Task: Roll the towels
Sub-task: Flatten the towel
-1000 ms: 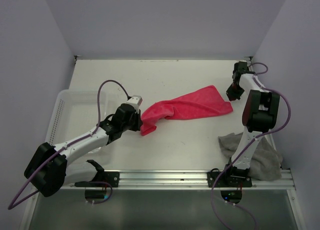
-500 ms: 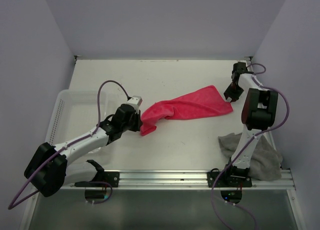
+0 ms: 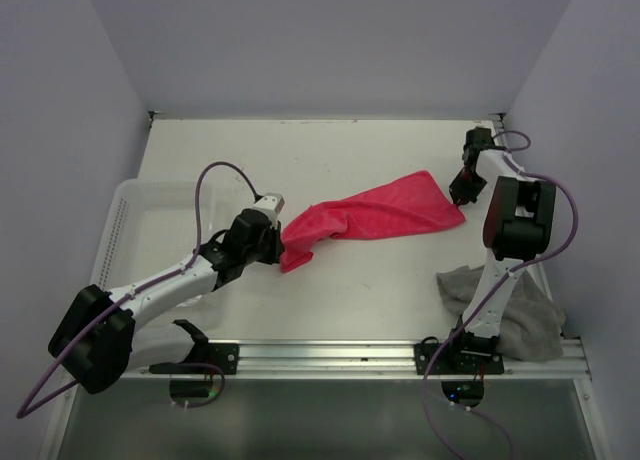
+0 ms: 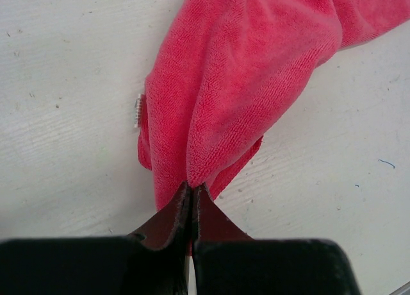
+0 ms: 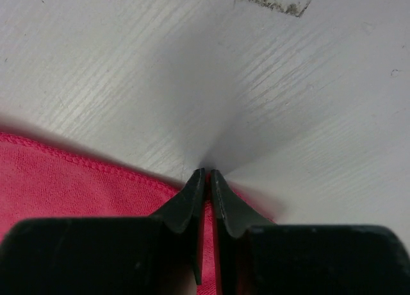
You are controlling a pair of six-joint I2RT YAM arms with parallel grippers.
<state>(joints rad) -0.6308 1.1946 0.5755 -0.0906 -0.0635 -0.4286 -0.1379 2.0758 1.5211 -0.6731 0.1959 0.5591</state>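
The pink-red towel lies stretched across the middle of the white table, bunched at its left end. My left gripper is shut on that bunched end; in the left wrist view the towel hangs from the closed tips of the left gripper. My right gripper is at the towel's far right corner. In the right wrist view the right gripper has its jaws almost together, with the hemmed edge of the towel pinched between them. The grey-taupe towel lies crumpled by the right arm's base.
A white perforated basket stands at the left edge, partly under my left arm. Grey walls close in the table on three sides. A metal rail runs along the near edge.
The right wrist has barely moved, and the towel's right corner has not been lifted. The left arm has not moved.
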